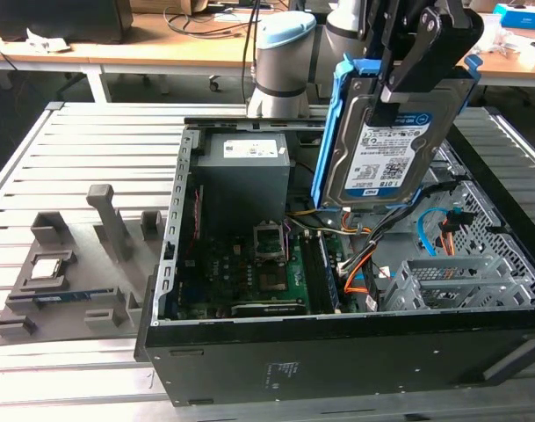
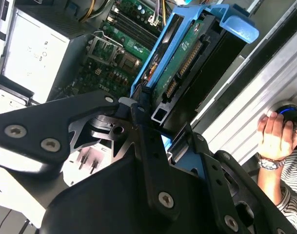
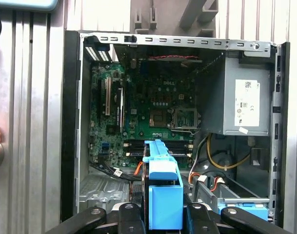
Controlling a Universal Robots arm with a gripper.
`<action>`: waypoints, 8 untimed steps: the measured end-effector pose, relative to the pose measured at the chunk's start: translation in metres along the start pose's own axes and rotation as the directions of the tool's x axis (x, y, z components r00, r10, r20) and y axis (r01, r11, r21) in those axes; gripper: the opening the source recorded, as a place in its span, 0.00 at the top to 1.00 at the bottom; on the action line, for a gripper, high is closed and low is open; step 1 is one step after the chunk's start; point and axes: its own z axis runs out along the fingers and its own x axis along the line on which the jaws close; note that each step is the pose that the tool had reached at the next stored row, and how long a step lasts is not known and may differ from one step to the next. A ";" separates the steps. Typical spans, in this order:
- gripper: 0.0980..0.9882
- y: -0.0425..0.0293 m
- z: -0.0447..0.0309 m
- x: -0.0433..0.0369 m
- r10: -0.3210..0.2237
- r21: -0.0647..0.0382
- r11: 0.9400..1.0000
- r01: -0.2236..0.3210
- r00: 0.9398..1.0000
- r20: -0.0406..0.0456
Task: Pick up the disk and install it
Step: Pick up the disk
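Observation:
The disk (image 1: 381,149), a silver drive with a white-and-blue label in a blue bracket, hangs tilted above the open computer case (image 1: 337,352), toward the exterior view's right. My gripper (image 1: 414,75) is shut on its upper edge, black fingers (image 1: 422,48) clamping the bracket. In the second wrist view the disk (image 2: 185,56) shows edge-on with its green circuit board, held by the gripper (image 2: 147,122). In the first wrist view the blue bracket (image 3: 163,190) sits between the fingers (image 3: 199,214). The grey drive bay (image 1: 451,281) lies inside the case below the disk.
The case holds a motherboard (image 1: 249,272), a grey power supply (image 1: 242,171) and orange and blue cables (image 1: 443,230). The bay's blue latch (image 3: 250,210) shows in the first wrist view. A grey fixture tray (image 1: 65,286) lies at the exterior view's left. A person's hand (image 2: 272,134) rests beside the case.

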 end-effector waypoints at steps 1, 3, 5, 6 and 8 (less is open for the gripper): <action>0.70 0.0002 0.0002 0.0005 0.000 0.000 1.000 0.000 1.000 0.000; 0.70 0.0006 0.0006 0.0015 0.000 0.000 1.000 0.000 1.000 0.000; 0.70 0.0011 0.0010 0.0026 0.000 0.000 1.000 0.000 1.000 0.000; 0.70 0.0012 0.0013 0.0030 0.000 0.000 1.000 0.000 1.000 0.000; 0.70 0.0014 0.0016 0.0037 0.000 0.000 1.000 0.000 1.000 0.000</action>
